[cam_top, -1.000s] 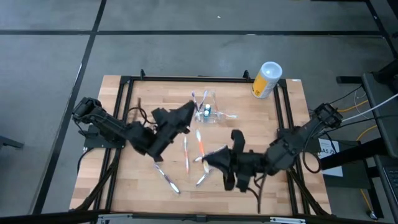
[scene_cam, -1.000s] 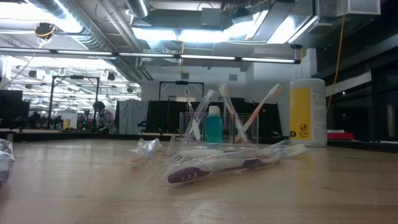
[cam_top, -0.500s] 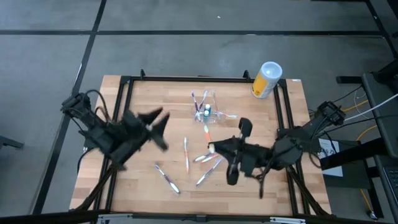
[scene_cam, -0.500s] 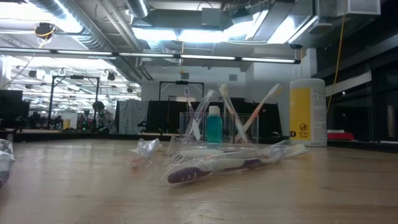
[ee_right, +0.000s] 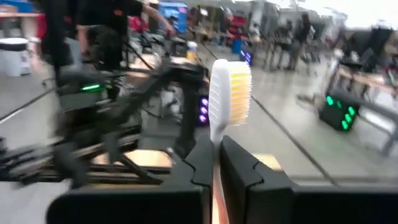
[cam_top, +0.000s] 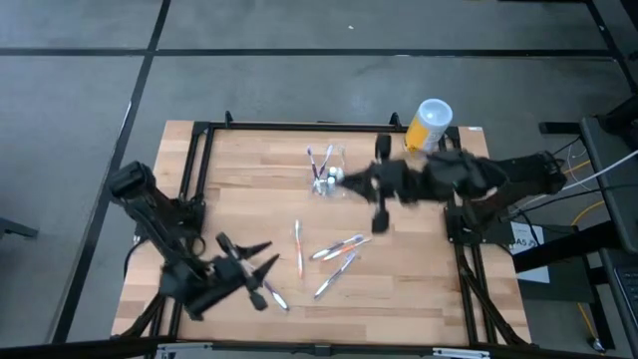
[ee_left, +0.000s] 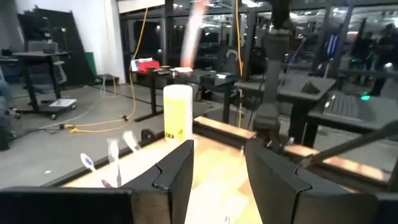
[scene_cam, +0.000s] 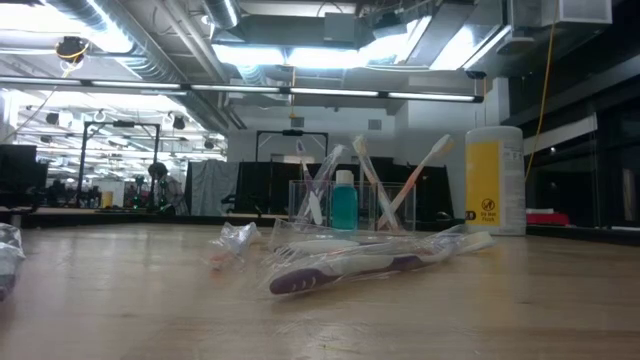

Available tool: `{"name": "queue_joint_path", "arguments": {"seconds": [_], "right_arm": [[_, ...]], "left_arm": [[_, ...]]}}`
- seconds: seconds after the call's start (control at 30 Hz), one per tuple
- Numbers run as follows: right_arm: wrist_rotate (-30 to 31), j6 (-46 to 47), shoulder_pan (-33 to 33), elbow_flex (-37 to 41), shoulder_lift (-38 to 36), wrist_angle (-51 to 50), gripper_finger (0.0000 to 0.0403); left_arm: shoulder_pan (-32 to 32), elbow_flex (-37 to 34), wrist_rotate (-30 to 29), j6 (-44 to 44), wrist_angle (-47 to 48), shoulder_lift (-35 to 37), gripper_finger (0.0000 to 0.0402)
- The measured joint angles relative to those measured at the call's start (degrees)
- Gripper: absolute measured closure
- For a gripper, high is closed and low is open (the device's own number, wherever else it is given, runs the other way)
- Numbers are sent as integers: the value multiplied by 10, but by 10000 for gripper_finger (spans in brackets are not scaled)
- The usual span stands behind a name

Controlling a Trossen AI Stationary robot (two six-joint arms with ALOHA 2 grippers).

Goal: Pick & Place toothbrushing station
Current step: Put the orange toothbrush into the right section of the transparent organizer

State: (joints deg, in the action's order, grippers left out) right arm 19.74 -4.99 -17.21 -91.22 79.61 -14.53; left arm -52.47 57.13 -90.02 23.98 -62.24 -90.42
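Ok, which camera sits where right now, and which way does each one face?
High: above the table, looking straight down; both arms, holder, yellow canister.
Low: at tabletop height, looking across; no arm shows.
Left wrist: behind the left gripper, open, facing the canister.
Right wrist: behind the right gripper, shut on a toothbrush.
Shared: high, low and left wrist all show the canister.

Light wood table [cam_top: 249, 189] w/ black frame; yellow canister [cam_top: 423, 132], white lid; clear station [scene_cam: 345, 205] w/ teal bottle [scene_cam: 344, 200]; white-headed toothbrush [ee_right: 227, 84], yellowish bristles.
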Motion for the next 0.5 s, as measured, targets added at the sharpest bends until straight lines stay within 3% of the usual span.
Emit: {"name": "queue_joint_path", "arguments": {"seconds": [0.23,0.37,0.5], "right_arm": [[-56,36,115,41,-5,-40,390],[-77,63,164,117,-30,-23,390],[-108,91,209,227,-70,70,390]], "left_arm": [[27,5,1,-53,3,-123,261],[42,28,0,-43,4,-173,261],[55,37,1,-2,2,-183,261]]}}
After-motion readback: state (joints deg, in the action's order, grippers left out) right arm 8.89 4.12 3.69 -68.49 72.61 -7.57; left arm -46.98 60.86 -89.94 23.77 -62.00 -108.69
